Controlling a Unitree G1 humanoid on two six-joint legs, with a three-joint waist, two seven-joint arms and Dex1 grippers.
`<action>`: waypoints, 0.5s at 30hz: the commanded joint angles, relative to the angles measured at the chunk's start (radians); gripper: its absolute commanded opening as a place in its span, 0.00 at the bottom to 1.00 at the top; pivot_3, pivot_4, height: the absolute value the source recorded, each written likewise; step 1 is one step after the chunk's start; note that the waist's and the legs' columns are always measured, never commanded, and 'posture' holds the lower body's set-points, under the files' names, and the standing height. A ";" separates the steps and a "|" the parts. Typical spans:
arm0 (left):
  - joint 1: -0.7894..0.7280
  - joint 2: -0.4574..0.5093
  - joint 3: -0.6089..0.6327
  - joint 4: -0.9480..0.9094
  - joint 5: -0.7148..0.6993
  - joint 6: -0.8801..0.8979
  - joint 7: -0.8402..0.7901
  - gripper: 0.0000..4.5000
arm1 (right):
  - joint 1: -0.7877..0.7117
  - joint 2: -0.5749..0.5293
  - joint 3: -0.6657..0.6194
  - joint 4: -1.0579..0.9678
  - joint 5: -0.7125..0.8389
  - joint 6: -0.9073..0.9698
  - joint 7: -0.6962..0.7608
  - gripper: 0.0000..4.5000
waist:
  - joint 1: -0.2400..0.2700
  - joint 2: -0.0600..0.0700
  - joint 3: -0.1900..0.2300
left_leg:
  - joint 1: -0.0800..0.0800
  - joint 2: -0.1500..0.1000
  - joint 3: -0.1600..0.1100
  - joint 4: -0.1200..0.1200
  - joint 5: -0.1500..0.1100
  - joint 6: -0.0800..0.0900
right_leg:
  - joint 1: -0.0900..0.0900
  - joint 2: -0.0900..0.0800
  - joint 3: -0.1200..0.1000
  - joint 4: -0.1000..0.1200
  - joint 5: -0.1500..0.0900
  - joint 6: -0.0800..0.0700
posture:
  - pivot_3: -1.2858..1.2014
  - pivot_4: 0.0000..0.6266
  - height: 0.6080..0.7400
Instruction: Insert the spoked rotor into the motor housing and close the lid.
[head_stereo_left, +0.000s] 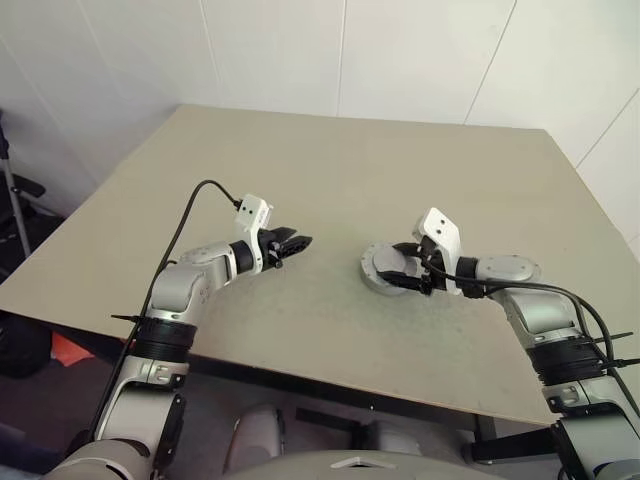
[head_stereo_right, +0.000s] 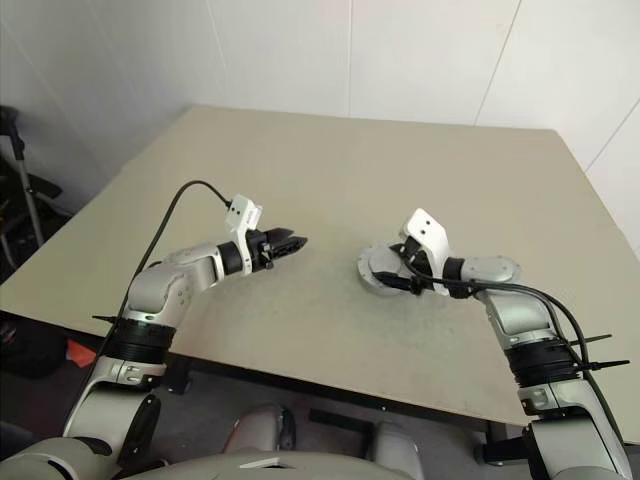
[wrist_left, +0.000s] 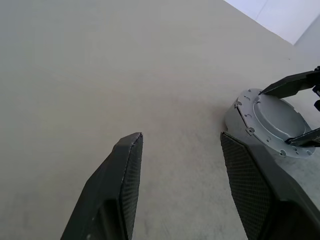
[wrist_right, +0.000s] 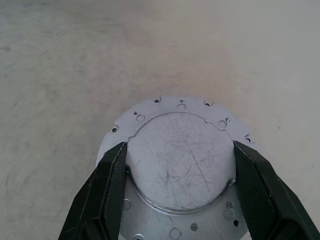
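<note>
Motor housing (wrist_right: 180, 165) sits between right gripper (wrist_right: 180, 192) fingers (table-resting).

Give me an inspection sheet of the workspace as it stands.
Surface: beige table, bare apart from one part.
Job's things: round silver motor housing, flanged, smooth scratched face up; rotor and lid not seen separately.
Clutter: nothing seen.
Grippers: left gripper jaws open, empty, over the table; right gripper jaws astride the housing's raised centre, grip unclear.
Cables: black cable looping along each arm.
Surroundings: white walls.
</note>
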 joint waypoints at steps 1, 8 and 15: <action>-0.062 -0.048 0.049 0.001 -0.055 0.035 0.033 0.58 | -0.002 -0.015 0.018 0.051 -0.056 -0.005 -0.019 0.69 | 0.001 -0.001 -0.001 | 0.001 0.000 0.000 0.000 0.000 0.000 | 0.001 0.000 0.000 0.000 0.000 0.000 | 0.52 0.00 1.00; -0.256 -0.219 0.085 0.257 -0.111 0.106 0.057 0.54 | -0.023 -0.010 0.029 0.064 -0.069 -0.012 -0.017 0.69 | 0.002 -0.001 -0.001 | 0.002 -0.002 0.000 0.000 0.002 -0.001 | 0.006 -0.001 0.000 -0.010 -0.001 0.001 | 0.52 0.00 1.00; -0.331 -0.282 0.055 0.445 -0.111 0.183 -0.008 0.08 | -0.024 -0.005 0.038 0.050 -0.073 -0.010 -0.025 0.69 | -0.003 -0.002 -0.001 | 0.002 -0.003 0.001 0.000 0.004 0.005 | 0.009 -0.001 0.002 -0.018 0.000 0.000 | 0.52 0.00 1.00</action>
